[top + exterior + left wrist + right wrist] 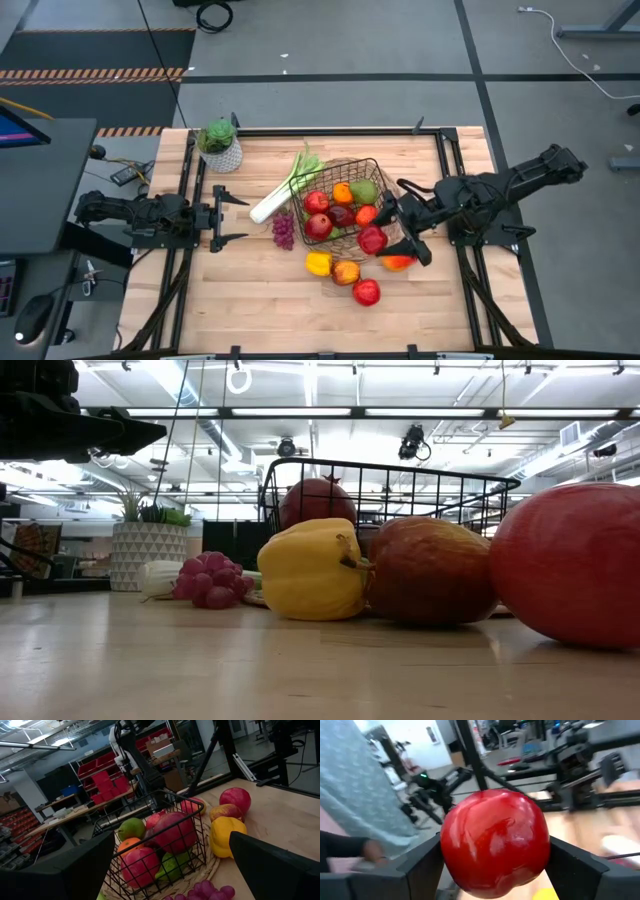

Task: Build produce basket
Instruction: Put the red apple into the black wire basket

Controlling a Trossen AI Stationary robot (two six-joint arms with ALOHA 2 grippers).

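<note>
The dark wire basket (385, 185) on its wicker base stands mid-table with red apples, an orange (342, 193) and a green pear (363, 191) in it. My right gripper (398, 232) is by the basket's right near corner, shut on a red apple (495, 842). On the wood lie a leek (283, 191), purple grapes (284, 232), a yellow pepper (318, 263), two more apples (346, 272) (366, 292) and an orange-red mango (398, 263). My left gripper (232, 215) waits open at the table's left, pointing at the basket (150, 815). My right gripper pinches the red apple between its two fingers, one on each opposite side (541, 855). The fingers (572, 867) reach in level from the table's right side. The apple is lifted clear of the table, next to the basket's right near corner (372, 240).
A leafy plant in a white pot (220, 148) stands at the far left corner. Black frame rails (445, 150) run along the table's sides. Bare wood lies along the near edge and near left (220, 300).
</note>
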